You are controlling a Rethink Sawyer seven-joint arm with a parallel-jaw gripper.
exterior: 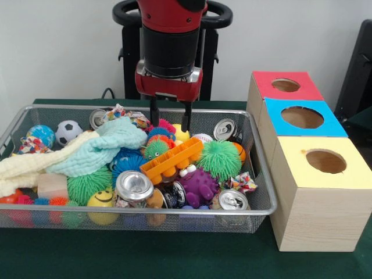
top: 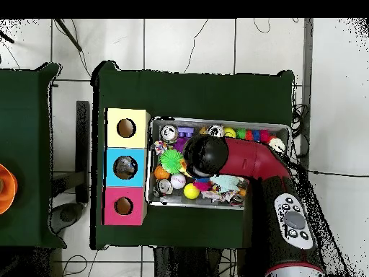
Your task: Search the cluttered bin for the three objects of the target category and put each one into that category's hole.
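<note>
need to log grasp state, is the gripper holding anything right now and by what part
Nothing is held. The gripper hangs open over the bin, its two fingers apart and empty above the spiky balls.

Behind my claw point(exterior: 170, 119) a plain pale wall point(exterior: 58, 46) fills the back of the room. Below my claw spreads the dark green tabletop point(exterior: 145, 256). From overhead, the floor point(top: 202, 45) is light tile crossed by dark grout lines, with thin cables point(top: 72, 32) trailing over it far from my claw. A second green table point(top: 25, 155) stands well off to one side, an orange round thing point(top: 4, 187) at its edge.
</note>
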